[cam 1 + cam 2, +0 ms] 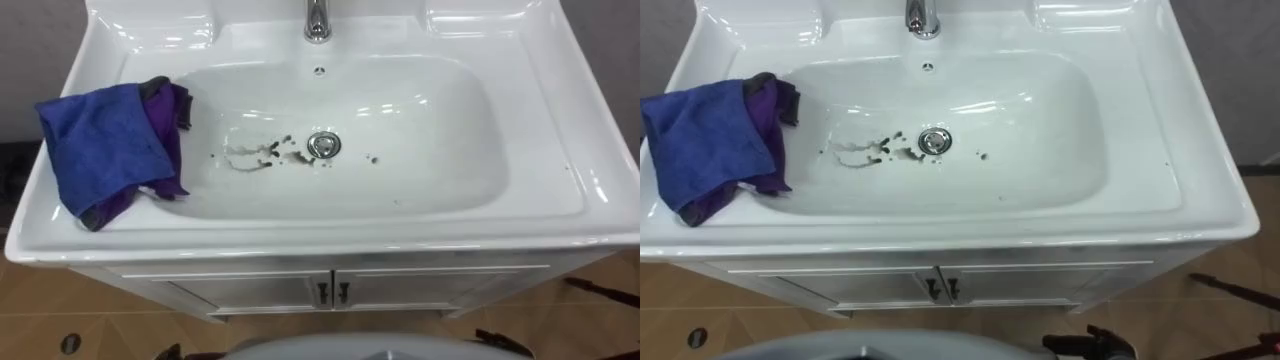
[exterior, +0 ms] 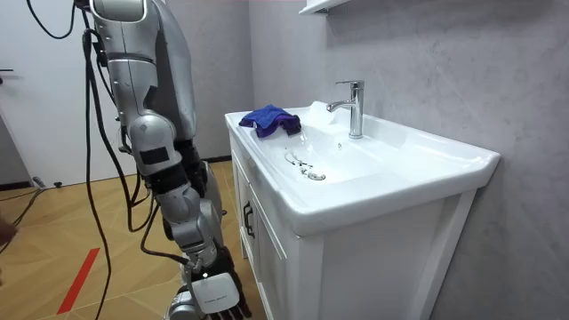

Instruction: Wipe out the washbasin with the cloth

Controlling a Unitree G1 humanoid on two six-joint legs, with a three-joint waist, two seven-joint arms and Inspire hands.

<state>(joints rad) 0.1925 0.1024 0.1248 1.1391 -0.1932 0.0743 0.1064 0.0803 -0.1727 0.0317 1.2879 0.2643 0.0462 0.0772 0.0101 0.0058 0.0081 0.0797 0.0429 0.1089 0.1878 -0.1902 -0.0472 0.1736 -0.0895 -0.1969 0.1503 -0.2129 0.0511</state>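
Note:
A white basin [image 1: 560, 190] on a white cabinet lies right below me. Dark dirt smears [image 1: 250, 155] mark its floor just left of the metal drain [image 1: 323, 144], with a few specks to the right. A crumpled blue and purple cloth [image 1: 110, 145] lies on the basin's left rim, partly hanging into the bowl. No hand touches it. My right hand [image 2: 212, 295] hangs low beside the cabinet front with relaxed fingers, its dark fingertips [image 1: 1090, 345] at the bottom edge. My left hand [image 1: 172, 352] just peeks in at the lower left.
A chrome tap [image 1: 317, 20] stands at the back middle of the basin. Two cabinet doors with small handles [image 1: 332, 292] are below the rim. I stand close in front of the cabinet on a wooden floor, with a grey wall behind the basin.

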